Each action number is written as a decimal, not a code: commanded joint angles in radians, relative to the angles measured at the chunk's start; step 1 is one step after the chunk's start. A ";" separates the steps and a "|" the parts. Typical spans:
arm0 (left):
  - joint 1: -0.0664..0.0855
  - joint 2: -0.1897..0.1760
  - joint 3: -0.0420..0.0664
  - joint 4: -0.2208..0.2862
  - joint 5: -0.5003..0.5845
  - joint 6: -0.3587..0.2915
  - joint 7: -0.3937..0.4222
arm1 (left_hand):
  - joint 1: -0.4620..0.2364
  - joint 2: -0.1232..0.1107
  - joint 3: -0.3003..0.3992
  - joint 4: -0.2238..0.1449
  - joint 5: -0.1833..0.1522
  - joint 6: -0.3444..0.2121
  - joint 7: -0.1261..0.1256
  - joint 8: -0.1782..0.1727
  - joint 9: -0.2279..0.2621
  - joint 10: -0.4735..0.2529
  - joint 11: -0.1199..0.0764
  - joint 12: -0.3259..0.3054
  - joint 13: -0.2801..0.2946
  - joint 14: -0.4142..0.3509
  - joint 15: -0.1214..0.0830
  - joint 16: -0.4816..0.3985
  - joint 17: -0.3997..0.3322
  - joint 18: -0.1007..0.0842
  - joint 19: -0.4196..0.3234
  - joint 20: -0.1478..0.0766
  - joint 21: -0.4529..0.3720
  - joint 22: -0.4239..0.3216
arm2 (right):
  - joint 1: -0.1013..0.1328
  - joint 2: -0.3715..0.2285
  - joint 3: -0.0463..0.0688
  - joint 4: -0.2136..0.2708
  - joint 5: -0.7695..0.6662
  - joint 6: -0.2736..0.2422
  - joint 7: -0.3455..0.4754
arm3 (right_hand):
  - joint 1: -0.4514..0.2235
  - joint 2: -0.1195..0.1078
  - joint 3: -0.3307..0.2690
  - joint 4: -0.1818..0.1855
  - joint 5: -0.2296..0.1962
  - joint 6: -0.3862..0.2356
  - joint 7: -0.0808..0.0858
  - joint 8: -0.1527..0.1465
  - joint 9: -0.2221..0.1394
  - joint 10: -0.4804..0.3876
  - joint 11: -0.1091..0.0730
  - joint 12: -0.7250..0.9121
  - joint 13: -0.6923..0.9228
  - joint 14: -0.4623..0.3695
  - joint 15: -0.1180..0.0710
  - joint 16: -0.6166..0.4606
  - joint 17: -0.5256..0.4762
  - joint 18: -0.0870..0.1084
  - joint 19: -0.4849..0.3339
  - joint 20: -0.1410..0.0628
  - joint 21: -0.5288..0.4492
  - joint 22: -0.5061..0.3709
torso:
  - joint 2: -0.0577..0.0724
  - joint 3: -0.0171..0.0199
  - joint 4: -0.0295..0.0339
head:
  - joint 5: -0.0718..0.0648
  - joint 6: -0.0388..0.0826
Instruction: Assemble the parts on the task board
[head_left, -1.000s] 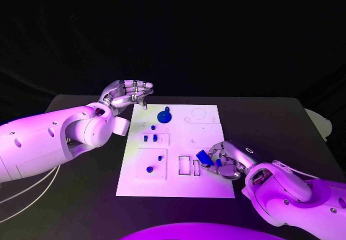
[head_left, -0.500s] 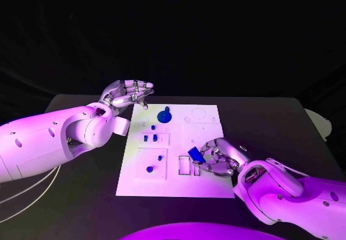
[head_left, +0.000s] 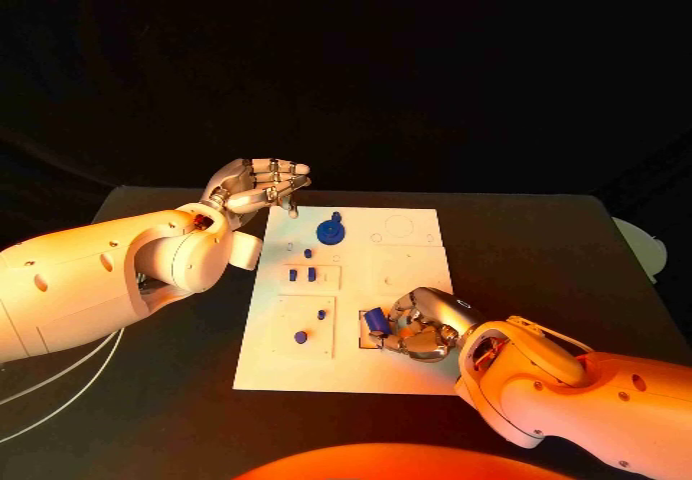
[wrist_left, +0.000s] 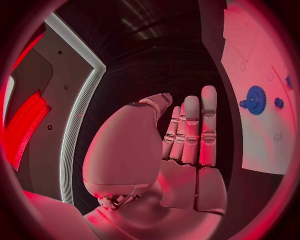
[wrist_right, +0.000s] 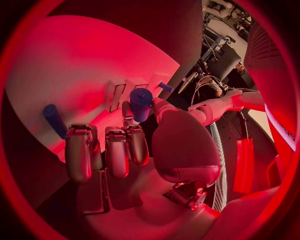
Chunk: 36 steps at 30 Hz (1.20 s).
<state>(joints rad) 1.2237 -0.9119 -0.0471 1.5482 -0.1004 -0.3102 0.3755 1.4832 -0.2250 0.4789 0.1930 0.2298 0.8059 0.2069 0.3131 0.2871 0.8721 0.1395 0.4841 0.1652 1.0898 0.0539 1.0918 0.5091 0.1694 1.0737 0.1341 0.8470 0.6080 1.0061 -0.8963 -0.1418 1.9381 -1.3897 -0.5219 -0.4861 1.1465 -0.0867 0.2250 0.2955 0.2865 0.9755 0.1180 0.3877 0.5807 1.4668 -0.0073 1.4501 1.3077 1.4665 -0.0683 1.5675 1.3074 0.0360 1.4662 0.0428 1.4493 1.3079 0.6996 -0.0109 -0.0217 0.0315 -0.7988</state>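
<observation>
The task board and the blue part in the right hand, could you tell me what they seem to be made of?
The task board looks like a thin, rigid white sheet, perhaps plastic, matte, with no glare. The blue part held by the right hand looks like moulded plastic: uniform colour, smooth and faintly glossy in the right wrist view. Neither is certain.

Matt white task board (head_left: 411, 290), glossy blue plastic parts (head_left: 330, 233), shiny metal right robot hand (head_left: 415, 326).

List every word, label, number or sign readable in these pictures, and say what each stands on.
None can be read.
The task board bears only outlined rectangles and circles, no lettering.
The blue part held by the right hand shows no marking.
The blue gear and the left hand show no text.
</observation>
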 joint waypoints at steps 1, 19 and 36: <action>0.000 0.001 0.001 0.003 0.008 0.016 0.006 | -0.009 0.005 0.004 0.001 0.002 -0.006 -0.001 0.006 -0.001 -0.007 -0.001 0.006 -0.001 -0.005 0.000 0.004 -0.001 0.015 -0.005 0.002 -0.007 -0.001 | -0.001 0.008 0.000 -0.007 0.001 0.063 -0.014 | -0.009 0.000 -0.006 -0.002 0.004 0.064 -0.061 0.035 0.016 0.038 -0.007 0.007 0.164 0.104 -0.005 0.002 0.260 -0.010 0.060 -0.005 -0.003 0.222 | 0.000 0.0011 -0.0006 | 0.001 -0.001; 0.001 -0.001 0.001 0.006 0.010 0.014 0.005 | -0.009 0.005 0.004 0.001 0.001 -0.006 -0.001 0.006 -0.001 -0.008 -0.001 0.006 -0.001 -0.006 0.000 0.005 -0.002 0.015 -0.005 0.002 -0.007 -0.001 | -0.001 0.037 0.000 -0.047 -0.044 0.058 -0.038 | -0.220 0.020 -0.091 -0.001 -0.114 0.068 -0.069 0.069 0.035 0.042 -0.012 0.011 0.173 0.103 -0.011 0.002 0.259 -0.009 0.058 -0.011 -0.013 0.222 | 0.001 0.0013 -0.0014 | 0.003 -0.001; 0.001 -0.005 0.001 0.007 0.010 0.016 0.003 | -0.009 0.005 0.004 0.001 0.001 -0.006 -0.001 0.006 -0.001 -0.008 -0.001 0.006 -0.001 -0.006 0.000 0.005 -0.002 0.015 -0.005 0.002 -0.007 -0.001 | -0.001 0.019 0.000 -0.017 -0.135 0.003 -0.032 | -0.195 0.038 -0.232 -0.003 -0.189 0.038 -0.063 0.095 0.049 0.029 -0.008 -0.014 0.159 0.104 -0.006 0.003 0.263 -0.006 0.055 -0.007 -0.028 0.220 | 0.000 0.0026 -0.0013 | 0.005 0.001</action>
<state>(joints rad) 1.2238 -0.9171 -0.0471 1.5526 -0.0945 -0.3097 0.3737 1.4832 -0.2250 0.4789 0.1930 0.2298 0.8060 0.2068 0.3131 0.2871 0.8722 0.1394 0.4841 0.1652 1.0899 0.0538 1.0918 0.5082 0.1694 1.0736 0.1341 0.8431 0.6078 1.0058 -0.8725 -0.1414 1.9121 -1.4779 -0.4930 -0.5250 0.9268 -0.0536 -0.0017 0.2922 0.0845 1.0233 0.0555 0.4783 0.6283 1.4650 -0.0162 1.4306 1.3078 1.4629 -0.0719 1.5674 1.3080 0.0369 1.4663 0.0357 1.4192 1.3074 0.6999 -0.0090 -0.0225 0.0342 -0.8002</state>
